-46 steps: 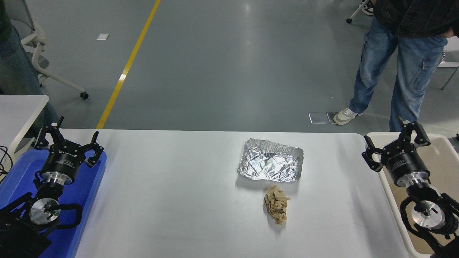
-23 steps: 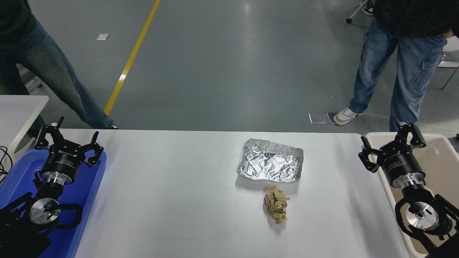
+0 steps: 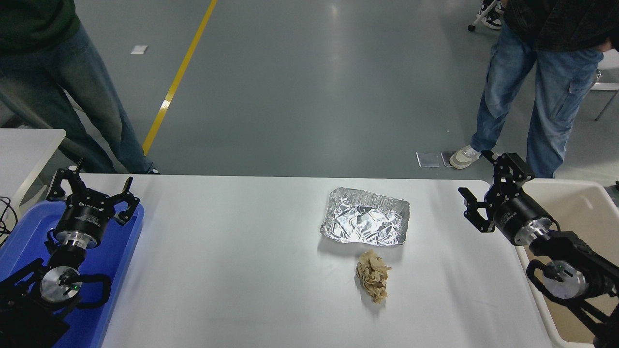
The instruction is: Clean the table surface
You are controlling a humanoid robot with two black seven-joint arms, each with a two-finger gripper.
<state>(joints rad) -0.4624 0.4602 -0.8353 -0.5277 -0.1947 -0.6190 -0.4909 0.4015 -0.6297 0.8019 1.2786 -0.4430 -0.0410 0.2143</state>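
Note:
The white table surface (image 3: 232,270) spans most of the view. On it lie a crumpled silver foil tray (image 3: 365,222) right of centre and a crumpled brown paper ball (image 3: 373,275) just in front of it. My right gripper (image 3: 486,191) is open and empty above the table's right edge, well right of the foil tray. My left gripper (image 3: 89,191) is open and parked at the lower left over the blue tray (image 3: 118,270).
A beige bin (image 3: 582,212) stands beside the table's right edge, under my right arm. A smaller white table (image 3: 24,145) is at the far left. One person stands at the top left (image 3: 58,72), another at the top right (image 3: 541,72).
My right gripper has moved left and a little away from me, from over the beige bin to over the table's right edge. The person at the top left has stepped further into view.

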